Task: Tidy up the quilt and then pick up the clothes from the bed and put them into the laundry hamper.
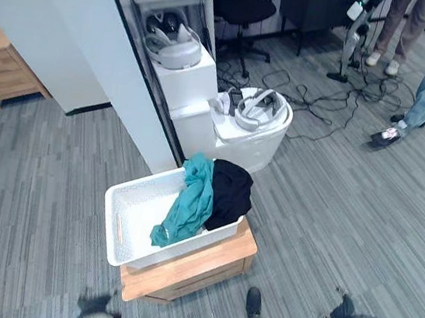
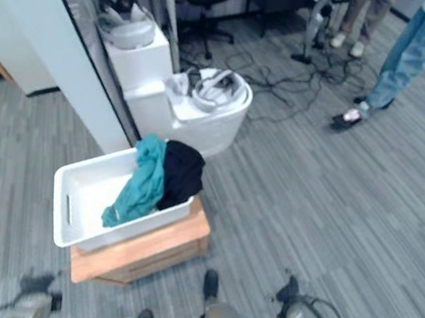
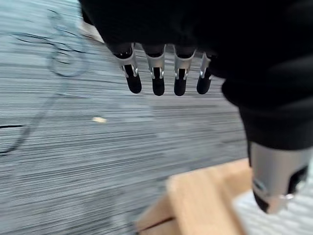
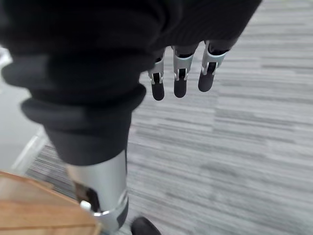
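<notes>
While hanging, both hands [image 3: 161, 54] [image 4: 186, 58] slack, empty

hamper [image 1: 129, 230]: white matt plastic | clothes [image 1: 208, 194]: soft teal and black cloth | stand [image 1: 206, 264]: smooth pale wood | floor [image 1: 346, 216]: grey streaked carpet

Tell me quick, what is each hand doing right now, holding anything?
Left hand: open, fingers straight, holding nothing, over the floor by the wooden stand.
Right hand: open, fingers relaxed, holding nothing.
</notes>
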Tool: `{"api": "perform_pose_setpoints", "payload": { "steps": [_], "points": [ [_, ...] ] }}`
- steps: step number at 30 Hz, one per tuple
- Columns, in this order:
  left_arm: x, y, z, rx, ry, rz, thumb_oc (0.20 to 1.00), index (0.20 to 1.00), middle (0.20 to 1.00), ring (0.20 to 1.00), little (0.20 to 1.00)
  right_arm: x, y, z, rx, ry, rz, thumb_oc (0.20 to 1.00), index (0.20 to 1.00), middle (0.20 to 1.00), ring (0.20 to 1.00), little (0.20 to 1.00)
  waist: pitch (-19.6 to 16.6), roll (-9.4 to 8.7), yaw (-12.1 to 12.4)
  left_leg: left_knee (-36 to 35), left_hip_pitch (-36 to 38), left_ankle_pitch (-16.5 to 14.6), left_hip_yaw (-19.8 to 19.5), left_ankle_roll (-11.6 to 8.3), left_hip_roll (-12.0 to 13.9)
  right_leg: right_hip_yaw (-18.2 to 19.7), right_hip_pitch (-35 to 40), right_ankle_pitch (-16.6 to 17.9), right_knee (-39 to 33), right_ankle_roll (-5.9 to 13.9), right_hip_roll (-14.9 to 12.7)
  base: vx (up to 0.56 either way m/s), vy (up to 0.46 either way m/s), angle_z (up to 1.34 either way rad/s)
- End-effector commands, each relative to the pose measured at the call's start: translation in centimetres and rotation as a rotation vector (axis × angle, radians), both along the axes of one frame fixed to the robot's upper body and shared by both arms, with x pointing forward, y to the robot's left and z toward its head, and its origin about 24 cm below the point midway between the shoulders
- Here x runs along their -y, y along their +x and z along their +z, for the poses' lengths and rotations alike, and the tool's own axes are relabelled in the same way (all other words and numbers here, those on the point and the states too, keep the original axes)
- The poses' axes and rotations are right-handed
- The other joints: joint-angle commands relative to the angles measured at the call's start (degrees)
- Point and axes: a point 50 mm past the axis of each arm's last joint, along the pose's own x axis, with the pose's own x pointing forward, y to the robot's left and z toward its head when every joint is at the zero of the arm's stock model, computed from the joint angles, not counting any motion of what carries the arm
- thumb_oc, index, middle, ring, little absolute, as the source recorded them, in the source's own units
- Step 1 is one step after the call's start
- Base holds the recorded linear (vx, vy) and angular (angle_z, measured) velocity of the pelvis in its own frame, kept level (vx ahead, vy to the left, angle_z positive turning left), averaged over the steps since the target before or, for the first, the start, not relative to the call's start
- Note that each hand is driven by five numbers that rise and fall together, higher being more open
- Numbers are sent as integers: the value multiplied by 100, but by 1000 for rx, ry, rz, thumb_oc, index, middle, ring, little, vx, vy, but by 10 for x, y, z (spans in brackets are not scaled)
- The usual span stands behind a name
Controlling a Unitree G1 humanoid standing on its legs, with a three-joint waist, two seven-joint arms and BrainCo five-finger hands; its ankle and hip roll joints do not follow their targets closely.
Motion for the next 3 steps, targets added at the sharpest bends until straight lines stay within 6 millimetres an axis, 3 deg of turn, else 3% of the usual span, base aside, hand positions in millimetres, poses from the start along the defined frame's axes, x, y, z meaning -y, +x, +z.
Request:
{"api": "perform_pose_setpoints", "payload": {
  "steps": [1, 3],
  "points": [
    [-2, -5, -2, -41, -42, -6, 1000, 1000, 1000, 1000, 1000, 7, 5, 2, -14, 8, -91, 1000, 1000, 1000, 1000, 1000, -10, -123, 11, 5, -228, -96, 35, 16, -31, 54, 581, -1286, 272, 834, -588, 20, 45, 19],
    [1, -15, -6, -80, -66, 10, 1000, 1000, 1000, 1000, 1000, 6, 2, -1, -37, 14, -96, 1000, 1000, 1000, 1000, 1000, -31, -132, 23, 5, -211, -108, 33, 23, -37, 48, 602, -1281, 260, 835, -594, 11, 41, 3]
  ]
}}
